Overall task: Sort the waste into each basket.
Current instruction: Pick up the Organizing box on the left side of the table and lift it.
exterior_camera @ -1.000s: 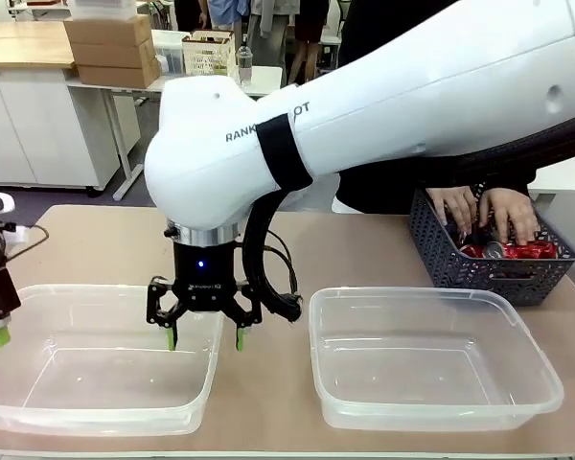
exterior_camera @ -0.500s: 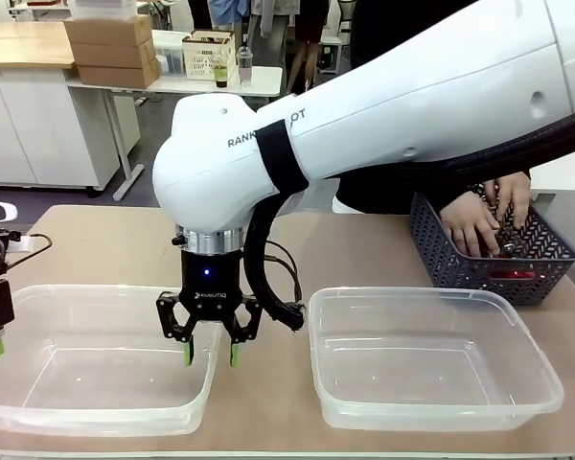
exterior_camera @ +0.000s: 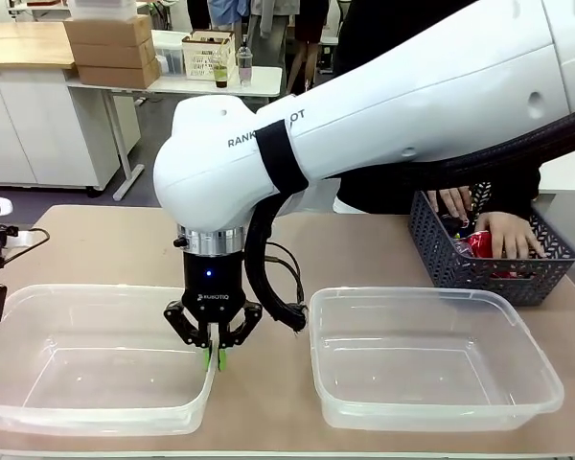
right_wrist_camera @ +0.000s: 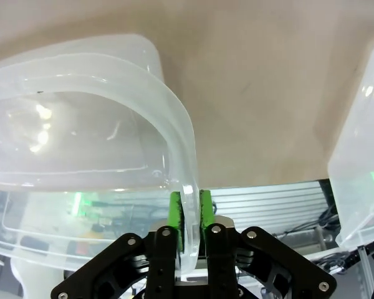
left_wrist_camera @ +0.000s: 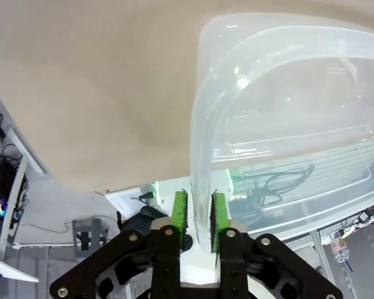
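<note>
Plainly, the jaws of the right gripper (right_wrist_camera: 187,200) pinch one end rim of the left basket (exterior_camera: 96,287); those of the left gripper (left_wrist_camera: 199,204) straddle the opposite rim (clamped or not, I cannot tell).

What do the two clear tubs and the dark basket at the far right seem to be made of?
The left tub and right tub: probably thin plastic, clear and glossy; the table shows through the walls and the rims catch highlights. The dark basket: likely moulded plastic, dark grey and matt, with a regular open lattice; the look alone cannot rule out coated metal.
</note>
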